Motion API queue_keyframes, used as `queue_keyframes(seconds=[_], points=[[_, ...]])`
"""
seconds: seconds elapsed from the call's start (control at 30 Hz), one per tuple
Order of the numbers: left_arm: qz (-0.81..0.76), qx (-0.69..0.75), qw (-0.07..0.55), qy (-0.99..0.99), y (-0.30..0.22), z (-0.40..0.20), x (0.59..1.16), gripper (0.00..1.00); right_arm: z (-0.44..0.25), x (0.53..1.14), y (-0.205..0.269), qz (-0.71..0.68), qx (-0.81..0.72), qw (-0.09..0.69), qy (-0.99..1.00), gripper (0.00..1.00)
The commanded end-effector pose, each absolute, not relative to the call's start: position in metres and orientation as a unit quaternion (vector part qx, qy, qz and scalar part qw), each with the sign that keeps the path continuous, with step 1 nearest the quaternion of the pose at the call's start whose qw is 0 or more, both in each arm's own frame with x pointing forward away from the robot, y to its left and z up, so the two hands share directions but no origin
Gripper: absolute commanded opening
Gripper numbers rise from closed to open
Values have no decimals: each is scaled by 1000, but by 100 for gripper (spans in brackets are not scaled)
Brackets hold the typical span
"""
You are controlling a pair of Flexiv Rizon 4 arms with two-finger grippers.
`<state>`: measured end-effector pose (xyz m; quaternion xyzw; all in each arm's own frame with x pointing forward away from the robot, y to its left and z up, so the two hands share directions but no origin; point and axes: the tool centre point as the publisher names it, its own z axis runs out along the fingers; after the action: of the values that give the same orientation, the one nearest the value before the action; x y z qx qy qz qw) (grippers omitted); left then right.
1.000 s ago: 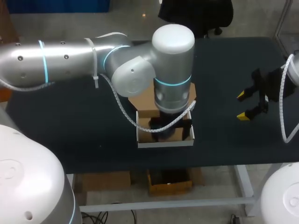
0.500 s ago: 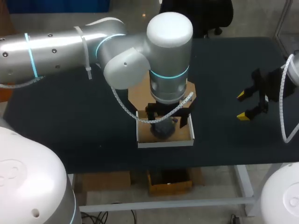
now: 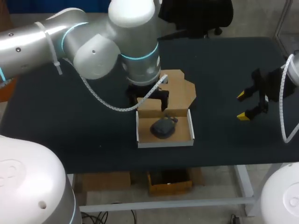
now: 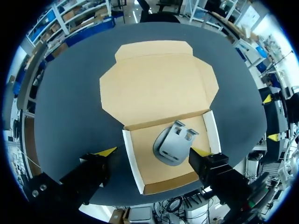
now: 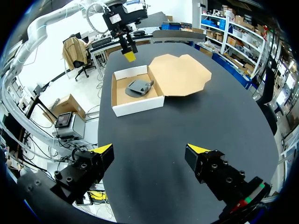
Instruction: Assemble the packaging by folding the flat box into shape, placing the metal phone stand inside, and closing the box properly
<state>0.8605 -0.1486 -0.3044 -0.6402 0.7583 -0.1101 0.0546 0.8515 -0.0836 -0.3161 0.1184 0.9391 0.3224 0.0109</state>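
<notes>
On the dark bench (image 3: 70, 130) the metal phone stand (image 3: 163, 127) sits in the open-lidded box (image 3: 140, 133), so my left tool (image 4: 152, 151) above and right tool (image 3: 242, 106) aside gape empty.

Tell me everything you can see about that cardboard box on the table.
The box is a shallow cardboard tray, white on its outer walls and plain brown inside, already folded into shape. Its lid, brown with notched corner flaps, lies open and flat on the dark table beyond the tray, joined along the back edge. A grey metal phone stand lies inside on the floor of the tray. No gripper touches it; the left gripper hovers open above it.
</notes>
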Motion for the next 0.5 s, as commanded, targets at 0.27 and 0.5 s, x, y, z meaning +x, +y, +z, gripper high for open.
queue_keyframes(seconds=[0.27,0.5], points=[[-182,-598,-15,781,-95,-304,897,100,-316,851,-85,324,118,11,939,100],[-209,-571,-40,793,-79,-310,913,100,-316,851,-85,324,118,11,939,100]])
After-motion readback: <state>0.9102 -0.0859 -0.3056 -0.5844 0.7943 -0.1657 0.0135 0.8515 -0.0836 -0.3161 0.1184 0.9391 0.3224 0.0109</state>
